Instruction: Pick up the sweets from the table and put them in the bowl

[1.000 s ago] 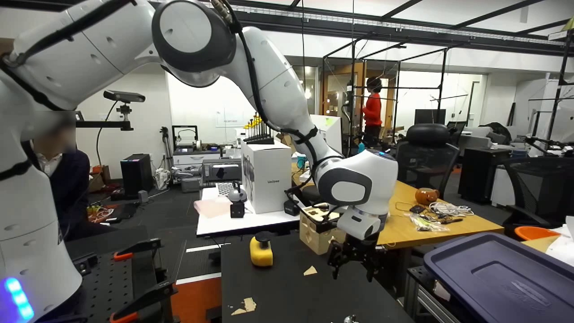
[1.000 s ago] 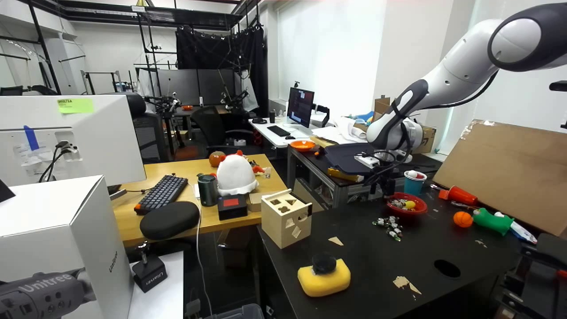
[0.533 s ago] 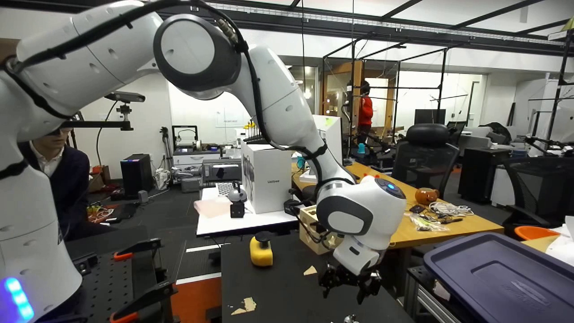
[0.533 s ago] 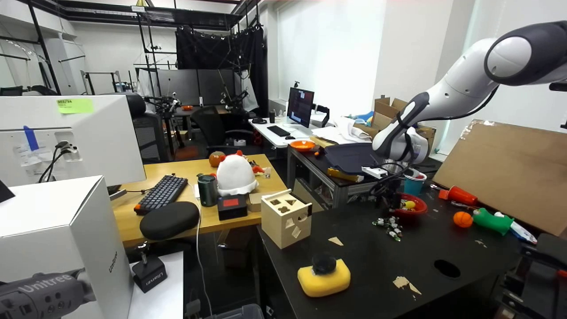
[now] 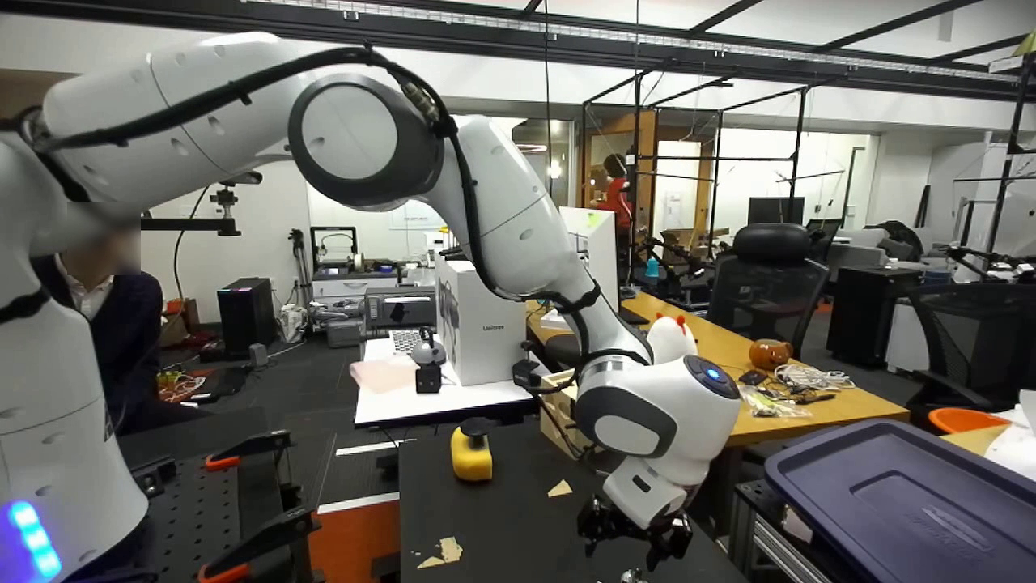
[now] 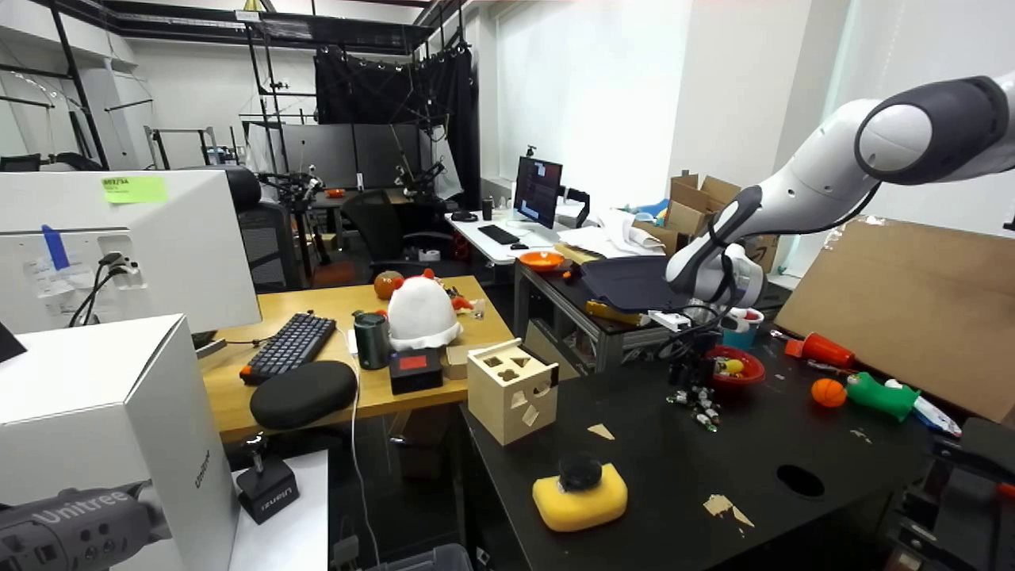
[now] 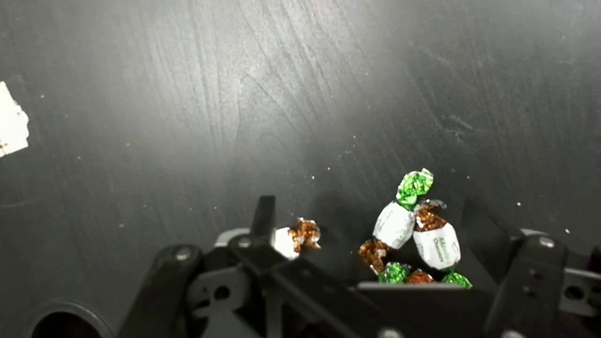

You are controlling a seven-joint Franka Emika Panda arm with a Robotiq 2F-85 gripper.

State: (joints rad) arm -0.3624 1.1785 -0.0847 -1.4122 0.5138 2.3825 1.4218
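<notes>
One wide black surface [image 6: 658, 460] shows in both exterior views, bearing one red bowl [image 6: 737, 383]. In an exterior view its left edge runs well apart from the bowl; well in front of the bowl lies a broad dark stretch marked by pale patches [image 6: 718, 504], and to the bowl's right, forward of it, is one round hole [image 6: 801, 480]. Behind the bowl and to its right, one cardboard sheet [image 6: 912, 309] stands tilted. Well to the bowl's left, one wooden box [image 6: 499, 400] with cut-out shapes sits close to the surface's edge.

One hand [image 7: 371, 220] hangs just to the bowl's left, released, its two fingers [image 7: 264, 220] parted wide. Smaller are one yellow block [image 6: 583, 503] with a black top, well forward and left of the bowl, one blue cup [image 6: 739, 339] just behind it, then one green toy [image 6: 880, 395] and one orange ball [image 6: 829, 392] to its right.

Smallest are the sweets [image 7: 394, 223], on the surface just forward and left of the bowl, below the hand. At least four show in the wrist view; the hand hides the full count. Two lie plainly between the parted fingers, another is partly covered by a finger. Whether a finger touches any cannot be told.
</notes>
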